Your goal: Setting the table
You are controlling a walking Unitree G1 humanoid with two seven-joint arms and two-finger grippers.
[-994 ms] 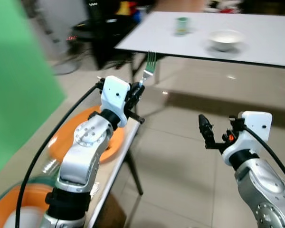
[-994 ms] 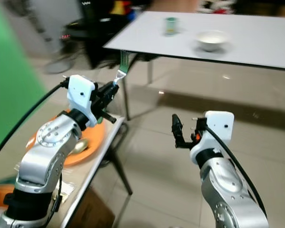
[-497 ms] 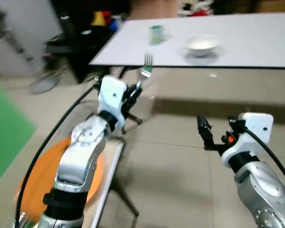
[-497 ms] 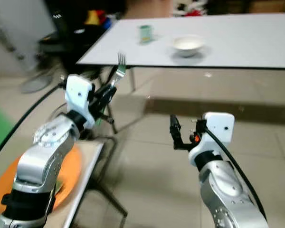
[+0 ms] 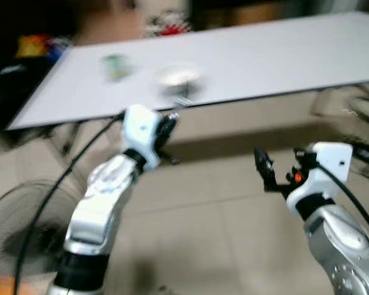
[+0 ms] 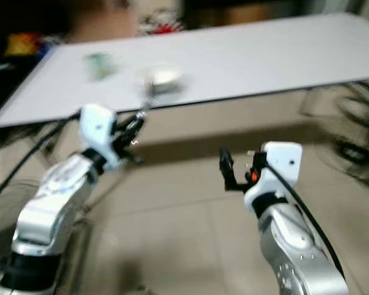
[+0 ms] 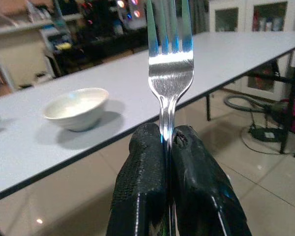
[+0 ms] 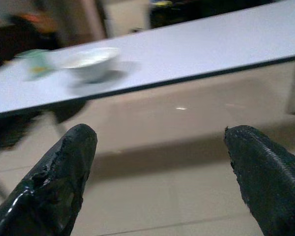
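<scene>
Left claw (image 7: 169,142) clamped on fork (image 7: 170,64), tines up, table (image 7: 137,93) and bowl (image 7: 76,108) just ahead; right claw (image 8: 162,172) wide open.

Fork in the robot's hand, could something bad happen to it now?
Maybe. The left hand pinches the fork only by its thin handle, so it might slip or tilt as the robot walks. The head views are blurred, so it could misjudge the white table and bump the bowl.
</scene>
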